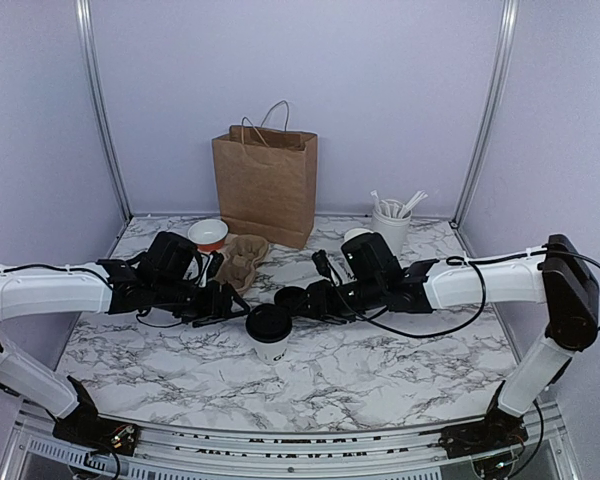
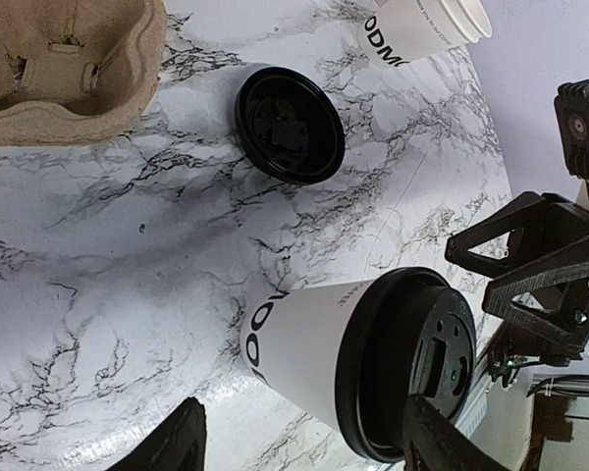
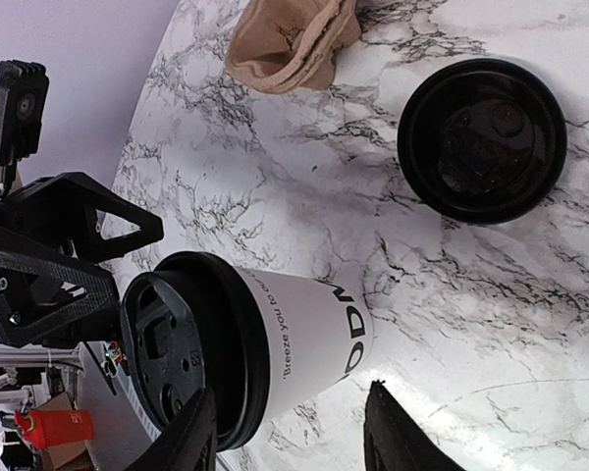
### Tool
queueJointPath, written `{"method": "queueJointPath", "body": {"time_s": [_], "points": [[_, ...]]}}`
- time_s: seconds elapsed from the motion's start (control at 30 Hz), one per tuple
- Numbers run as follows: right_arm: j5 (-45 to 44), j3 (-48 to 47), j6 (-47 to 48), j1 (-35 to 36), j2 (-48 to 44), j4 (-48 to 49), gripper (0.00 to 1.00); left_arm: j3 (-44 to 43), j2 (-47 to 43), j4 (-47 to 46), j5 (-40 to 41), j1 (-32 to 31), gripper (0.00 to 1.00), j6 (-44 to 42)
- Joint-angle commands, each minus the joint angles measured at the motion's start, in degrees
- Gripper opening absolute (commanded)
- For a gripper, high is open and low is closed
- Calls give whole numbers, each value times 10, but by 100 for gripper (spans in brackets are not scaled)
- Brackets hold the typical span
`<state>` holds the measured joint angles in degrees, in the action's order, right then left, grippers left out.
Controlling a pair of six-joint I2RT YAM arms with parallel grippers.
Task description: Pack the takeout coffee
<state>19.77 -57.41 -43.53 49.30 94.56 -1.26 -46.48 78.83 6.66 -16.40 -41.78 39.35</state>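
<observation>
left tool [image 2: 304, 449]: fingers spread, nothing pinched. Lidded cup sits just ahead of the gap.
right tool [image 3: 290, 437]: spread too, empty. Faces the same cup from the other side.
takeout cup [image 2: 304, 353]: upright on the worktop [image 1: 400, 375], between the two tools, near the middle of the near half.
black lid [image 2: 412, 363]: on the cup and looks seated. Can't confirm it's snapped down all round.
step (my read): grab the lidded cup and move it to the carrier [image 2: 69, 69].
how: use one tool only. Pinch the white wall below the lid rim, not the lid. Squeeze lightly, since a paper wall should dent. Keep it vertical and lift straight up before going sideways.
crowding: both sets of tips are close across the cup, so I'd back the idle arm off first.
neighbours: spare lid [image 2: 290, 123] is just behind the cup, carrier beyond it to the left, and a bare lettered cup [image 2: 417, 29] is behind right.
open room: bare marble in front of the cup and on both flanks.
edges: cup is set in from the near edge. Paper bag [image 1: 266, 180] and stirrer cup [image 1: 391, 228] are at the back, well apart.
</observation>
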Motion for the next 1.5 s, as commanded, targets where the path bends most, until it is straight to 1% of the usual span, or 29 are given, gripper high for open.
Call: {"method": "queueJointPath", "body": {"time_s": [0.0, 0.13, 0.47, 0.8, 1.1, 1.47], "points": [[-6, -9, 11, 10, -11, 4, 49, 15, 6, -17, -17, 2, 69, 10], [-2, 3, 4, 12, -12, 15, 44, 19, 7, -21, -18, 2, 69, 13], [9, 5, 0, 18, 5, 24, 43, 23, 19, -30, -24, 1, 68, 17], [12, 13, -4, 20, 15, 24, 39, 31, 28, -36, -26, 1, 68, 18], [7, 27, -15, 21, 10, 28, 37, 34, 31, -36, -24, 1, 68, 19], [8, 60, -34, 10, -20, 65, 37, 32, 29, -32, -19, 0, 67, 18]]}}
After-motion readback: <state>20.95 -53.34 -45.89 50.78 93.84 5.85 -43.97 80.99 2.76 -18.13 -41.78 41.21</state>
